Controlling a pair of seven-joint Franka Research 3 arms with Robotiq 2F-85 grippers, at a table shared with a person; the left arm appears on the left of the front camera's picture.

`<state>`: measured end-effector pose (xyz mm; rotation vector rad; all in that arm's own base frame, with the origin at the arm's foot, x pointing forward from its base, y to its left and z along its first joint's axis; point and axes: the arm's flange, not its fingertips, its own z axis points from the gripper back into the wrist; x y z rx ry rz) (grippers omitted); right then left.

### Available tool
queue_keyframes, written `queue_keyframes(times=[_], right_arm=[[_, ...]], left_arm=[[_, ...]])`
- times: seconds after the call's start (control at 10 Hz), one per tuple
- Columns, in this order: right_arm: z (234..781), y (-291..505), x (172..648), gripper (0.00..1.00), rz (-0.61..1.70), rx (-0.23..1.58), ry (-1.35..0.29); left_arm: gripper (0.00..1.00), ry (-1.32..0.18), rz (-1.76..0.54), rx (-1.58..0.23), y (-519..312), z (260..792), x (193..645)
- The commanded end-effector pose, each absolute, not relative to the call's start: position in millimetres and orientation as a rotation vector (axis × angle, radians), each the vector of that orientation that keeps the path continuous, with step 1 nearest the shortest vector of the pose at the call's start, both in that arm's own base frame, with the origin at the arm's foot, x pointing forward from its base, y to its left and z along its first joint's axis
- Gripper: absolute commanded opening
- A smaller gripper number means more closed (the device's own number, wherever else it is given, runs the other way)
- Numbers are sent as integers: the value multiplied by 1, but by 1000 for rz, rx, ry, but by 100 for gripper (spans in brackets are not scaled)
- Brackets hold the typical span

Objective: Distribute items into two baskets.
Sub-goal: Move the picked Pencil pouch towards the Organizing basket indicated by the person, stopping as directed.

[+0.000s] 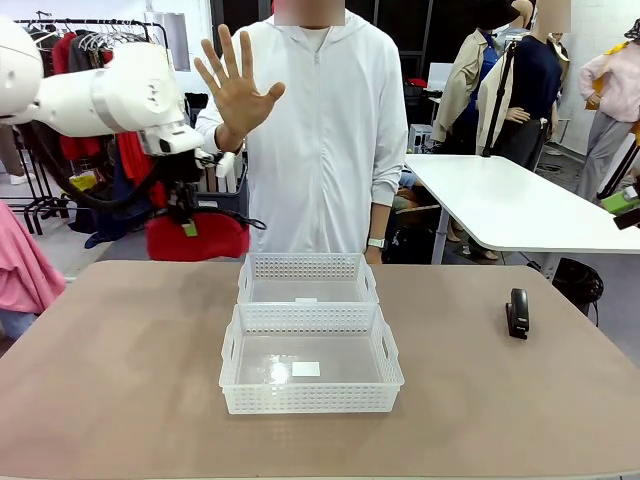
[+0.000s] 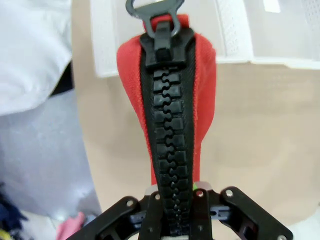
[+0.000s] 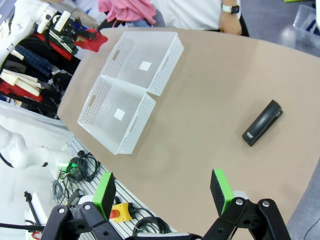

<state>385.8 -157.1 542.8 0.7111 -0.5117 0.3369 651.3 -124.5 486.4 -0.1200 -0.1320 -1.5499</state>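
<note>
The left gripper (image 1: 186,216) is clenched on the red pouch (image 1: 198,238), pinching it at the black zipper (image 2: 167,125). The pouch hangs in the air by the far left edge of the bench (image 1: 120,380), up and to the left of the far basket (image 1: 300,266). In the left wrist view the pouch runs away from the fingers lengthwise, with its ring pull (image 2: 152,7) at the far end, over a corner of a basket.

The two white baskets sit end to end in the middle of the bench, touching, with the near basket (image 1: 310,397) just in front of the far one. Each has a small white label on its floor.

The black stapler (image 1: 517,312) lies on the right side of the bench, well apart from the baskets. The right gripper (image 3: 162,192) hovers high over that side, released, its green pads (image 3: 105,192) spread wide.

A person in white stands behind the far basket with one hand (image 1: 237,90) raised, palm out, fingers spread.
</note>
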Motion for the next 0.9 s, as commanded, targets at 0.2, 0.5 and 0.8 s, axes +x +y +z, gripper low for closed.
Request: queue_keyframes(times=[0.2, 0.5, 0.8], right_arm=[[544, -156, 386, 100, 342, 711, -523], [544, -156, 386, 100, 342, 711, -523], [544, -156, 386, 100, 342, 711, -523]], left_arm=[[0, -21, -1324, -170, 23, 516, 570], [0, -77, -1387, -217, 18, 521, 573], [0, -35, -1356, -200, 31, 523, 569]])
